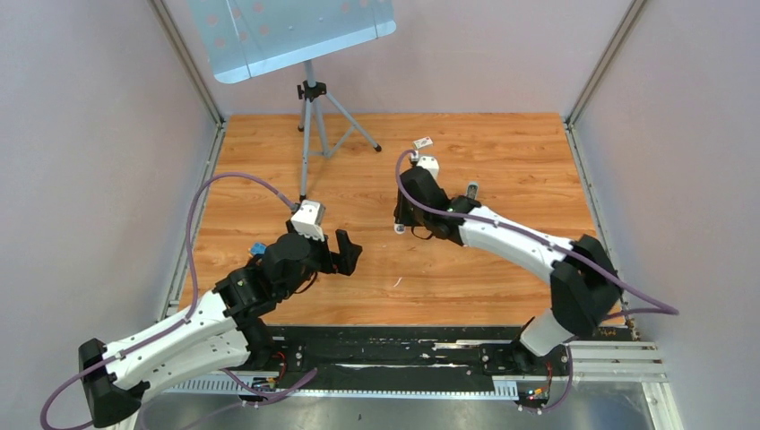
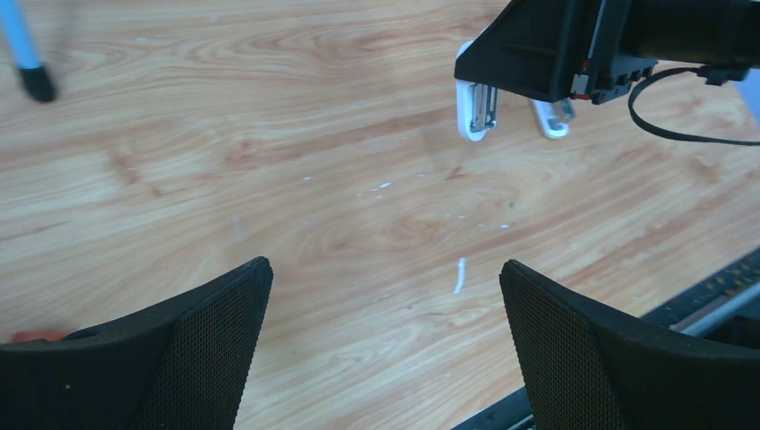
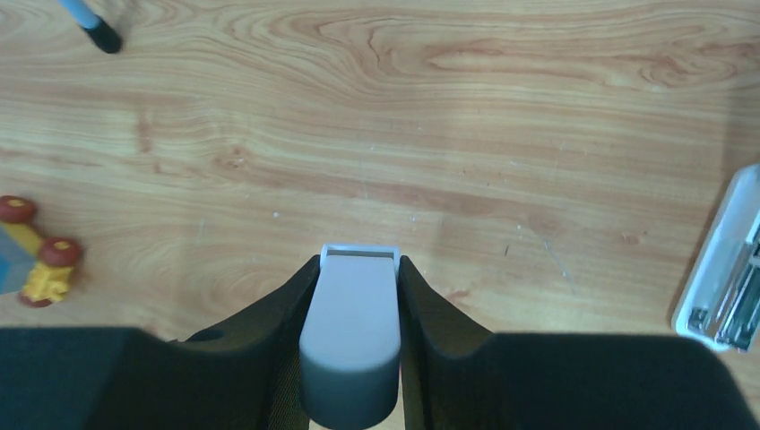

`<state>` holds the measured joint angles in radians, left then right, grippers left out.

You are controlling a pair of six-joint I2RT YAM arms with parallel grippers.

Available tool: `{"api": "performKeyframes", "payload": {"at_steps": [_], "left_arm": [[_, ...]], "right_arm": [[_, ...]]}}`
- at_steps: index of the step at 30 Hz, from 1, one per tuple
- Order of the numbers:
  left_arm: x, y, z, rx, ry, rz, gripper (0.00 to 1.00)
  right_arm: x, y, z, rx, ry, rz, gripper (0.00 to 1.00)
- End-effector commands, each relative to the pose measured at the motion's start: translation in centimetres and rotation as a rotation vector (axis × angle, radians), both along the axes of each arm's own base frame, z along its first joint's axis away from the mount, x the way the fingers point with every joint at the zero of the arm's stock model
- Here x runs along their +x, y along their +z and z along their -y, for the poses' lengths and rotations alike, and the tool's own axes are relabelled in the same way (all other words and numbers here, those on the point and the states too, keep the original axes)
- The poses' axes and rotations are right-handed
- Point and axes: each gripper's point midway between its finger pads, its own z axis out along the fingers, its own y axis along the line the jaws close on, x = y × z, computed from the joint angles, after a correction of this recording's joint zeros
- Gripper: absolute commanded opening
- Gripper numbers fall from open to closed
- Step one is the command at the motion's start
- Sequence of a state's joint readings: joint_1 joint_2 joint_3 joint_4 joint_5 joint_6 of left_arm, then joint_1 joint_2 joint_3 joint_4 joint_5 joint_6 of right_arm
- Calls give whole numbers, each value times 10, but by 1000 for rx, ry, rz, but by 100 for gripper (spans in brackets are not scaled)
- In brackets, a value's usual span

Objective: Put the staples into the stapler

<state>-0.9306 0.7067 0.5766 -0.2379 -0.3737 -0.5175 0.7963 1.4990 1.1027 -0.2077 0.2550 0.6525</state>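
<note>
The wooden table shows a wide stretch of bare wood around the stapler. Its side rails and the tripod stand well away from the stapler, so both arms have room to swing. The right gripper is clamped on the stapler's pale grey body, a finger pressed to each flank. Just right of the stapler lies a white piece with a metal channel; whether it is hinged to the held part I cannot tell. The left gripper hovers to the stapler's left, fingers spread wide and holding nothing. A wheeled toy sits farther left of the stapler. The far end of the white piece with the channel seems to be the small grey bit beyond the stapler, beside the right forearm, though it is too small to be sure. A white box lies farther beyond. By my reading the stapler is being carried over the table, and next the right gripper must set it down and let go.
</note>
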Motion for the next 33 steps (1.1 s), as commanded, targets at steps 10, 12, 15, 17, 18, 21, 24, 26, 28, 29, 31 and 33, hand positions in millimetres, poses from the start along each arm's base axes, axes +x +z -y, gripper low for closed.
{"api": "performKeyframes", "payload": {"at_steps": [10,12,15,17,18,21,24,26,28,29,31,33], "left_arm": [[-1,9,-60,51,193,63,100],[-2,9,-62,49,199,63,100],[-3,9,-62,40,202,52,100],[-4,7,-60,33,194,43,100],[-4,6,-60,32,193,41,100],[-5,2,-61,40,194,30,100],[-7,7,-62,40,190,29,100],[-7,12,-63,42,191,33,100],[-8,18,-65,42,193,37,100],[-8,20,-66,40,194,36,100],[-9,24,-66,37,190,36,100],[-10,26,-66,40,183,37,100]], "right_arm": [[34,-79,-35,-190,37,-195,26],[36,-90,-34,-206,23,-208,26],[40,-105,-32,-241,2,-221,27],[40,-113,-33,-249,-6,-241,28],[39,-117,-33,-248,-10,-251,29],[37,-124,-34,-247,-20,-275,36],[36,-125,-33,-255,-23,-286,49],[35,-119,-35,-245,-13,-286,57],[33,-107,-39,-220,13,-280,67],[32,-100,-41,-208,25,-274,71],[29,-81,-43,-178,60,-255,77],[26,-58,-44,-151,94,-224,82]]}}
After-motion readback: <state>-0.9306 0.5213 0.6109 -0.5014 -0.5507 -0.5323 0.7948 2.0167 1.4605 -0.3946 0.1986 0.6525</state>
